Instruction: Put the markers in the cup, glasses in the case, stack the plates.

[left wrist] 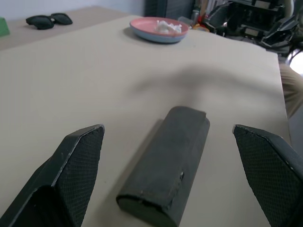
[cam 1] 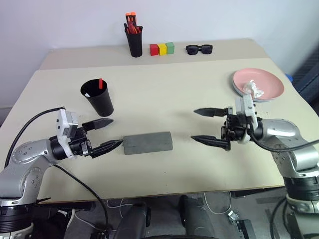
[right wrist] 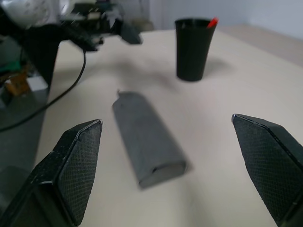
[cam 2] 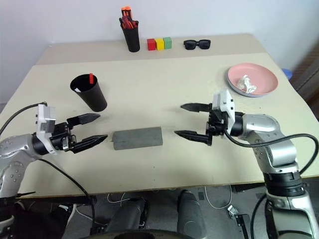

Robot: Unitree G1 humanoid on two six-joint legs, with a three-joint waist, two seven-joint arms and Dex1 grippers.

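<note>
The closed grey glasses case (cam 1: 147, 143) lies in the lower middle of the frame on the beige table (cam 1: 164, 89), between the two grippers. The left gripper (cam 1: 106, 134), lower left, points at the case's left end with its fingers spread wide and empty; the right gripper (cam 1: 208, 126), right of centre, faces the other end, also wide open and holding nothing. The black cup (cam 1: 97, 97) stands left of centre with a red marker (cam 1: 100, 83) poking out. The pink plate (cam 1: 259, 83) sits on the blue one at upper right, crumpled white paper (cam 1: 253, 89) on it.
</note>
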